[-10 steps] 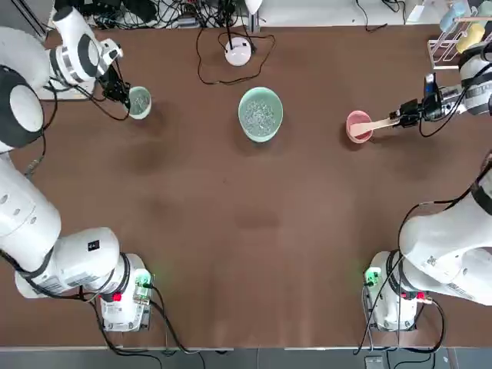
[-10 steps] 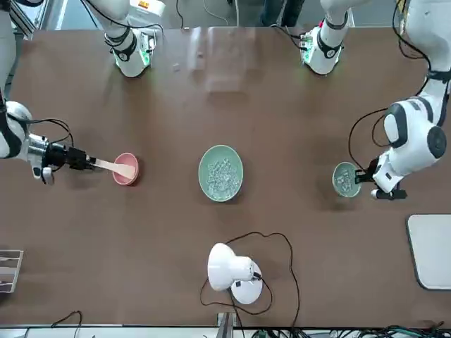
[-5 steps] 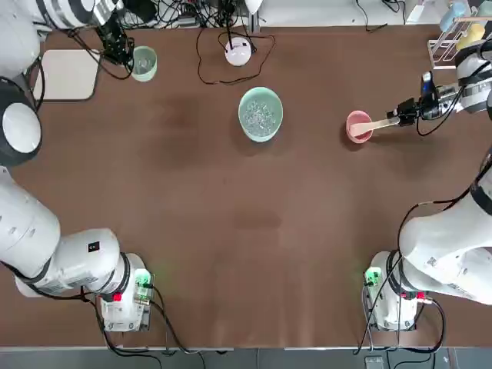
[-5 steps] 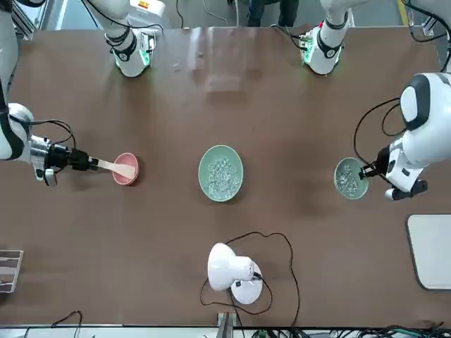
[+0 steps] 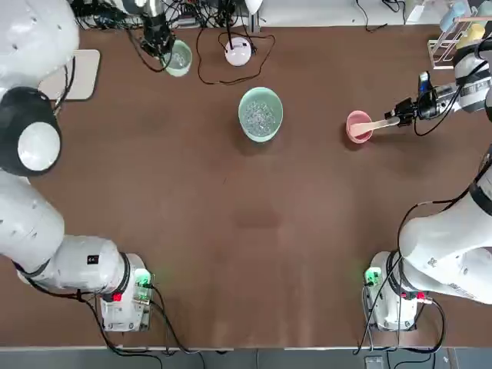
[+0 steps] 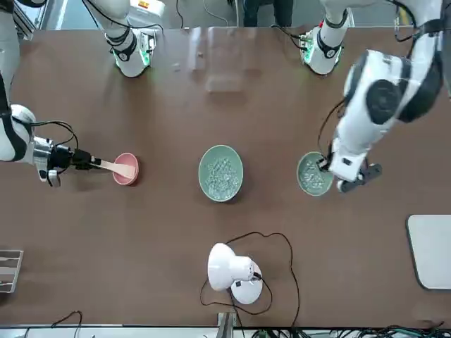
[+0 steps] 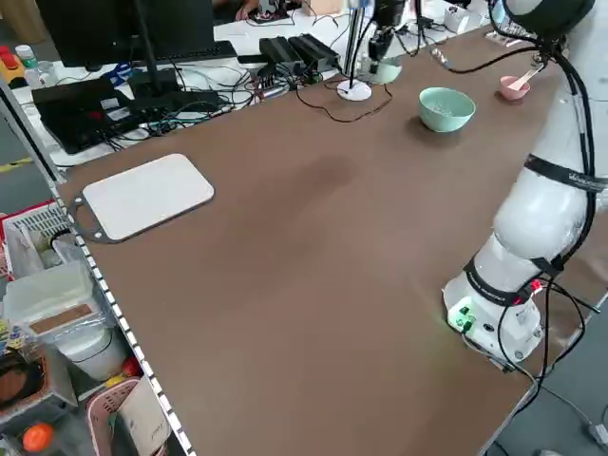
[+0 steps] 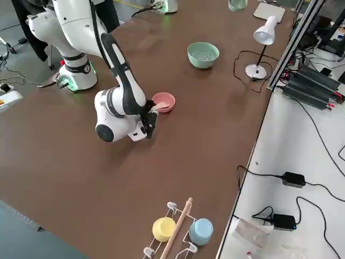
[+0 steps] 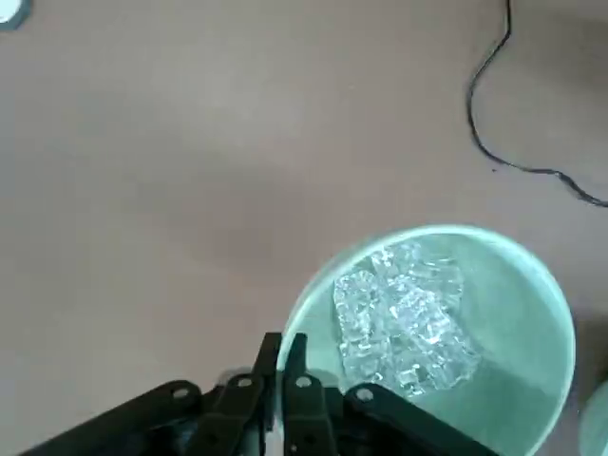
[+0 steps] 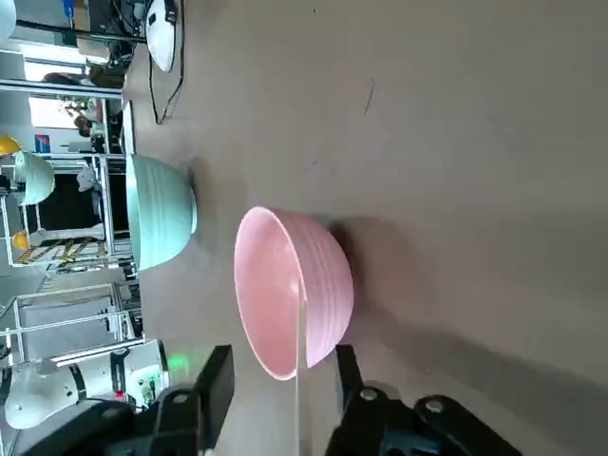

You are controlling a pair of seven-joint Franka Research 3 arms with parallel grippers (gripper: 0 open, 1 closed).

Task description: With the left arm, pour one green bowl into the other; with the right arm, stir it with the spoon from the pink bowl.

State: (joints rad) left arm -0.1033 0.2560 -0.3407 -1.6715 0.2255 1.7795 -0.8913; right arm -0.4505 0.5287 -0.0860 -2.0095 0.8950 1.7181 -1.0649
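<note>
1. Small bowl: pale green, round, containing clear chunks; rim clamped by left gripper, near large bowl.
2. Large bowl: mint, wider, also containing chunks.
3. Pink bowl: holds pale, slim spoon; right gripper beside it, fingers apart.

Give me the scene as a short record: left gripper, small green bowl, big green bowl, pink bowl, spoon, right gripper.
Left gripper: shut on the rim of the small green bowl
Small green bowl: held over the table's far left part, clear chunks inside
Big green bowl: on the table between the small green and pink bowls, clear chunks inside
Pink bowl: on the table, to the right of the big green bowl
Spoon: its broad end at the pink bowl
Right gripper: beside the pink bowl, fingers apart around the spoon's handle
</note>
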